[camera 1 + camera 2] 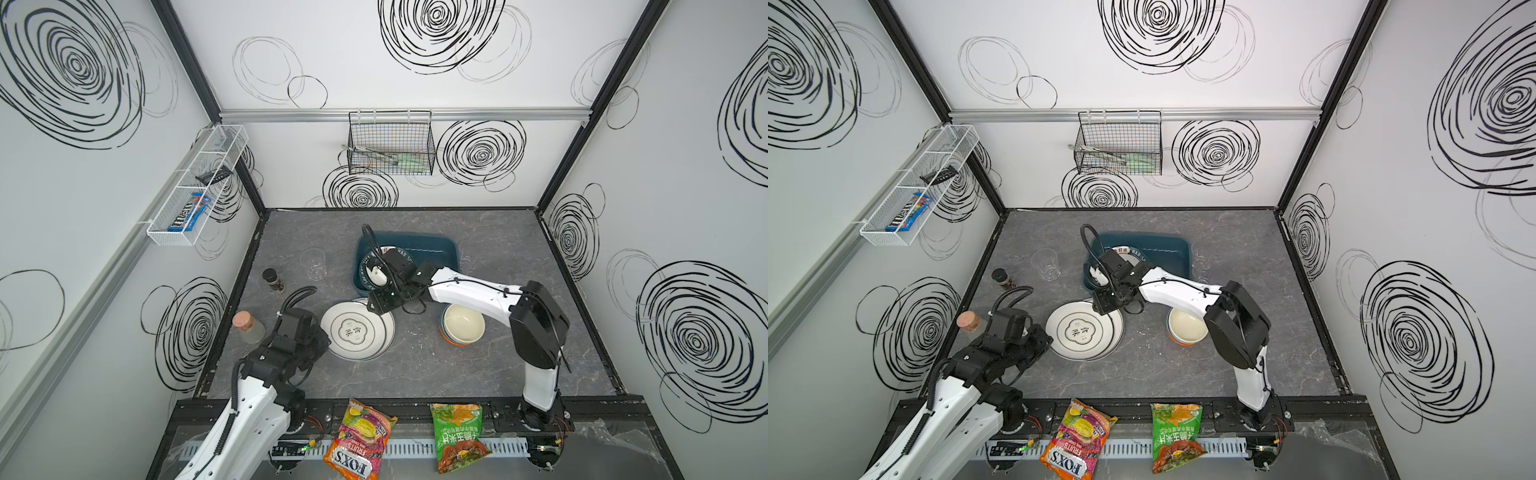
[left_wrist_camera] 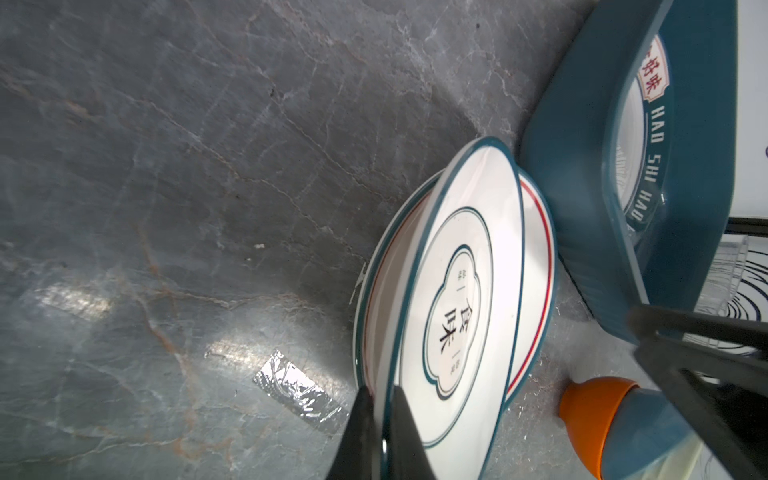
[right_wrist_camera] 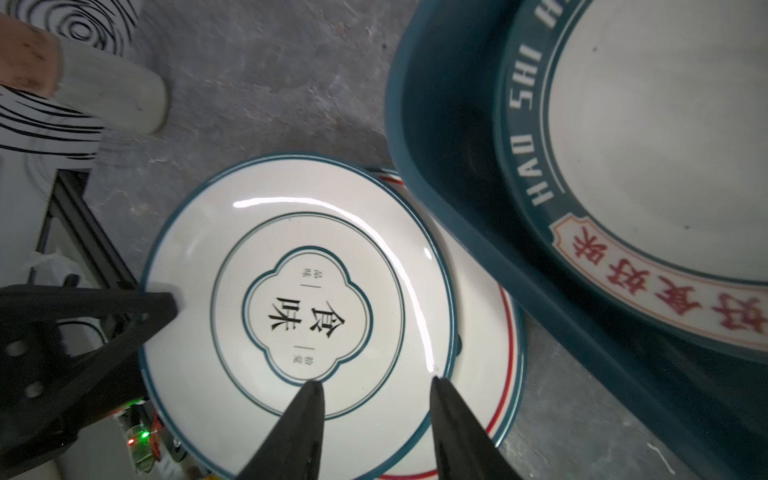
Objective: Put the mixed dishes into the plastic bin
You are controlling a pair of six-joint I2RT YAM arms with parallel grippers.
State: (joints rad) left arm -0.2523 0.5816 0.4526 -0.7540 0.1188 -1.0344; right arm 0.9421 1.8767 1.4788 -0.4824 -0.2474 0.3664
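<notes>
at the left of the table (image 1: 415, 374), in both top views, i see the cork jar (image 1: 248, 328). farther back stand the spice jar (image 1: 273, 280) and a clear cup (image 1: 313, 264), all clear of the plates.

next comes my left gripper (image 1: 326, 340), at the left rim of the quatrefoil plate (image 1: 355, 330). the top views hide its fingertips. the left wrist view settles it: the two fingers (image 2: 361, 432) are pinched onto that plate's rim, one on each side. the right wrist view shows the same grip from across the plate (image 3: 158, 303).

the quatrefoil plate is held tilted over a red-rimmed plate (image 3: 490, 353). from above, only a sliver of the lower one shows.

my right gripper (image 1: 380, 303) hangs over the far edge of the quatrefoil plate. only the right wrist view shows its tips (image 3: 374, 384) spread apart with the plate's rim in view between them. i cannot tell whether they touch the plate.

just behind the plates sits the bin (image 1: 415, 240), with a lettered plate (image 1: 405, 253) lying inside. the right wrist view reads its teal rim lettering and red characters (image 3: 644, 124).

right of the plates, on the table, is the bowl stack (image 1: 462, 324). it looks cream from above; the left wrist view shows its orange and blue sides (image 2: 594, 407).
</notes>
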